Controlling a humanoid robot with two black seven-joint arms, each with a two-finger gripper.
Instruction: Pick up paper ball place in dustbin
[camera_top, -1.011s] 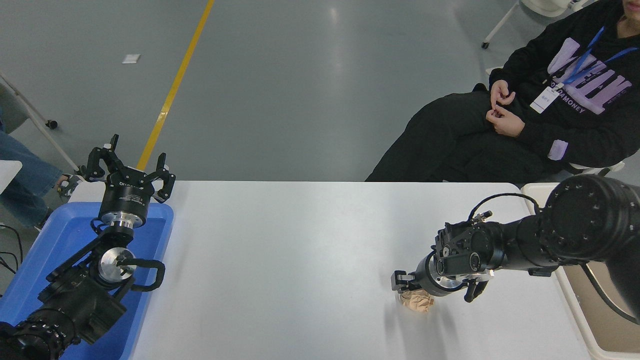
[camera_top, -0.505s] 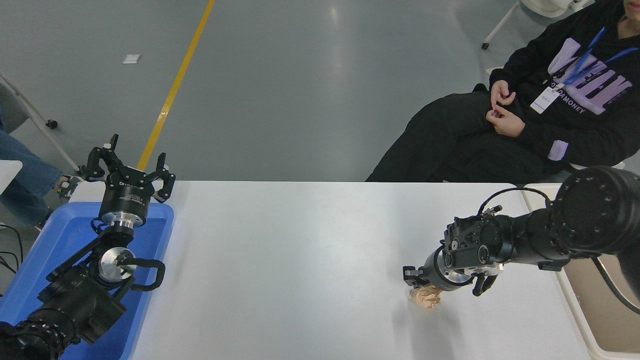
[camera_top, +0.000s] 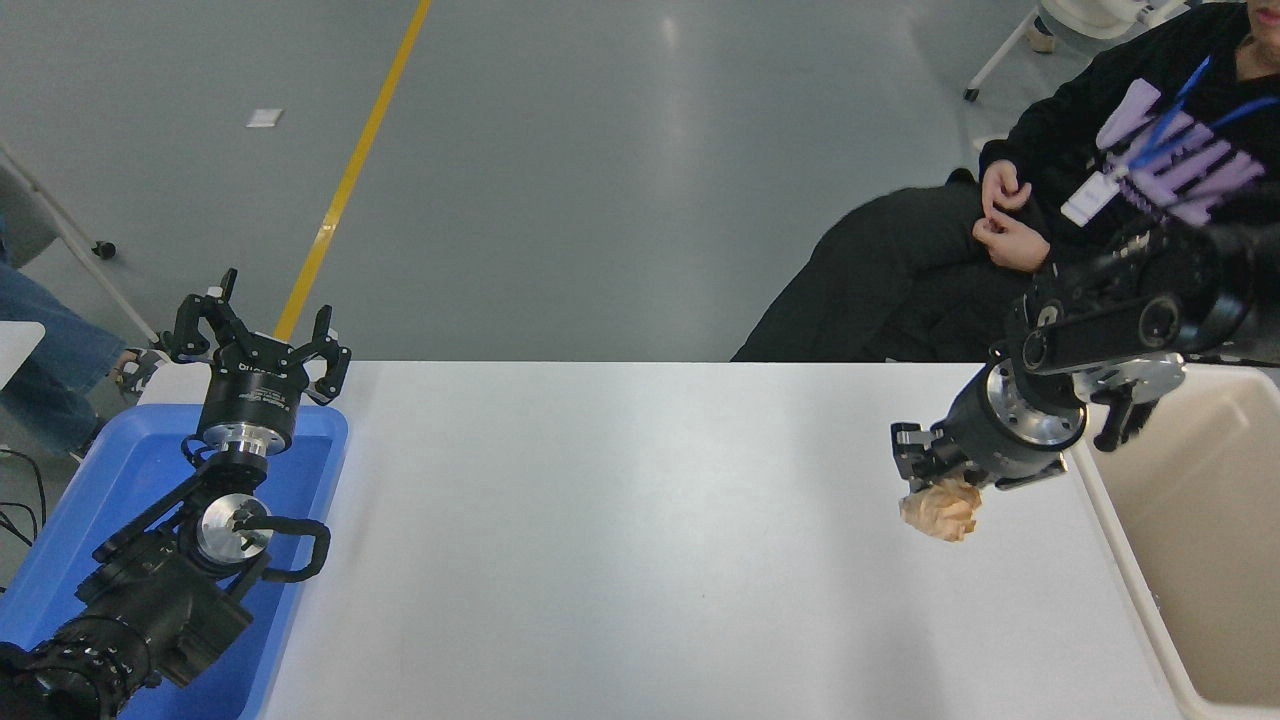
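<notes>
The right gripper (camera_top: 935, 480) is clamping the paper ball (camera_top: 941, 512) between narrowed fingers, holding it above the white table (camera_top: 620, 520) near the dustbin (camera_top: 1120, 560). The left gripper (camera_top: 258, 340) is sitting spread wide over the blue tray (camera_top: 110, 480).

a crumpled tan paper ball (camera_top: 941, 510), rough and deeply creased, hangs at right of centre from the matt black right gripper (camera_top: 928, 482), whose wrist carries a ring of bright brushed metal. the white table (camera_top: 640, 540) is smooth with a soft sheen. at the right edge, the dustbin (camera_top: 1120, 560) shows smooth cream plastic with a thick rounded rim. at lower left, a glossy blue plastic tray (camera_top: 120, 470) sits under the parked left gripper (camera_top: 258, 335), matt black with polished metal discs. the grey floor (camera_top: 600, 150) gleams; a seated person (camera_top: 1150, 200) at upper right wears matt black cloth.
</notes>
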